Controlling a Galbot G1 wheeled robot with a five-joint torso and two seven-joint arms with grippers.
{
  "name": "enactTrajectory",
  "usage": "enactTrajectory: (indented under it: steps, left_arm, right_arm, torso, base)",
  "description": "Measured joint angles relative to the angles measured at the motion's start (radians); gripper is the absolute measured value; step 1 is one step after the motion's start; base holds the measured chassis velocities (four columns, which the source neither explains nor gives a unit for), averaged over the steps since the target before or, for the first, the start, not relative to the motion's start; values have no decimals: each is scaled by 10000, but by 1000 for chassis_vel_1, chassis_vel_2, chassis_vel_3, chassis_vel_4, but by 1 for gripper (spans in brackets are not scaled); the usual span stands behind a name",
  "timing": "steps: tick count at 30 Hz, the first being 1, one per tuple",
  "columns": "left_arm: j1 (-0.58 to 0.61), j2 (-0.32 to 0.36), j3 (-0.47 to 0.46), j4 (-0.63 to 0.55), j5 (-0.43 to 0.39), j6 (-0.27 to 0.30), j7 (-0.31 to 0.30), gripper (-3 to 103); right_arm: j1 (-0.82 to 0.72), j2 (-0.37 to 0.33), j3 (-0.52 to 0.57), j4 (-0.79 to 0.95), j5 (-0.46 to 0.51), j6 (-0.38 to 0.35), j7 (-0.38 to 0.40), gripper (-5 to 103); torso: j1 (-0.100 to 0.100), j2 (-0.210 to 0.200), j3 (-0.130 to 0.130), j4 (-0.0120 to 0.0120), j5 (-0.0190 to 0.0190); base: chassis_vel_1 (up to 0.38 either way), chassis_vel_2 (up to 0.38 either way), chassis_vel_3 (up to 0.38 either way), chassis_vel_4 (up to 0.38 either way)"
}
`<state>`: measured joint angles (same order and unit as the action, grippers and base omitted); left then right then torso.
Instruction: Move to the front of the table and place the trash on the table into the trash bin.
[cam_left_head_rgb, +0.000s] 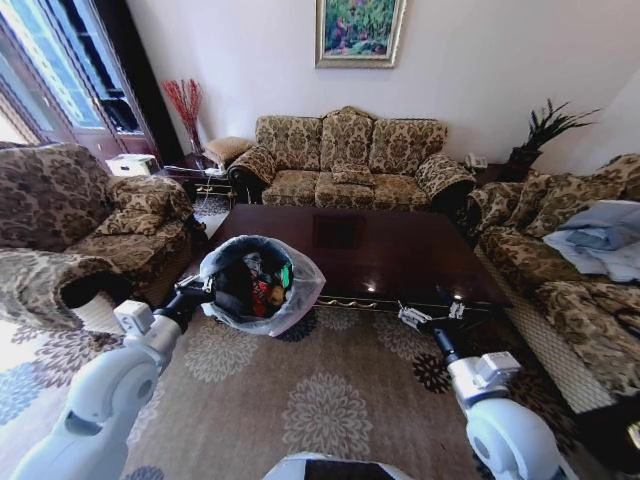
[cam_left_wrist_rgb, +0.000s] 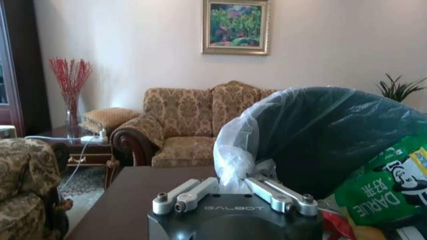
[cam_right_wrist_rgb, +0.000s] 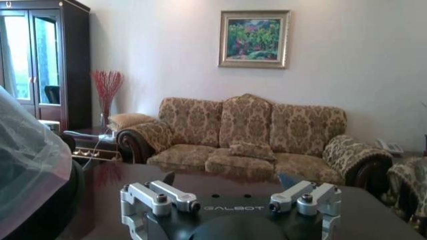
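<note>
Trash (cam_left_head_rgb: 262, 287) sits inside the trash bin (cam_left_head_rgb: 296, 300), a green packet (cam_left_wrist_rgb: 387, 185) among it. The left gripper (cam_left_head_rgb: 207, 287) is clamped on the bin's bag-lined rim, holding it at the near left corner of the table (cam_left_head_rgb: 400, 255). The right gripper (cam_left_head_rgb: 430, 316) hovers at the table's near edge toward the right corner, jaws spread wide and holding nothing.

The table (cam_left_head_rgb: 380, 255) top lies bare and open ahead of the right pincer (cam_left_head_rgb: 430, 316); the trash bin (cam_left_head_rgb: 258, 283), held up at the near left corner, blocks that side; sofas (cam_left_head_rgb: 345, 160) hem in the far edge and both ends.
</note>
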<state>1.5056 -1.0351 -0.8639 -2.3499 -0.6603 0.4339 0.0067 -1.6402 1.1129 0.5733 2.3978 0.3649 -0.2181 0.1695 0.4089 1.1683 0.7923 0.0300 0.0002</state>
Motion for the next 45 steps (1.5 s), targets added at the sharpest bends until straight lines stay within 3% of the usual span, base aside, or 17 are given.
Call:
enactTrajectory:
  steps: [10, 18, 24, 32, 38, 45]
  left_arm:
    - [-105, 117, 56, -97, -349, 30, -295, 2]
    - [76, 64, -136, -140, -360, 142, -405, 2]
    - [706, -136, -611, 119, 321, 374, -81, 2]
    - [1858, -857, -1374, 376, 895, 257, 398, 2]
    - [2643, -1281, -1217, 940, 1522, -207, 685, 2]
    - [2533, -1278, -577, 1962, 1690, -32, 1069, 2]
  right_arm:
    - [0, 21, -49, 23, -32, -75, 10, 100]
    - [-14, 205, -212, 16, -164, 86, -1, 100]
    - [-154, 347, -144, -52, -271, 318, 0, 100]
    - [-153, 446, 76, -297, -243, 463, -115, 100]
    - [-48, 619, 124, -666, -213, 618, -261, 100]
    - [-49, 857, 270, -994, -132, 837, -526, 100]
  torso:
    - [-5, -16, -7, 2, -1]
    - [-141, -299, -158, 2, -9]
    - [-256, -547, -290, -3, 10]
    - [-447, -960, -517, 1, -5]
    - [-605, -1309, -701, -1, -3]
    - [-752, -1630, -880, -1, -6]
  base:
    - [194, 206, -208, -225]
    - [178, 167, -165, -152]
    - [0, 0, 0, 0]
    - [-17, -12, 1, 9]
    - [0, 0, 0, 0]
    - [0, 0, 0, 0]
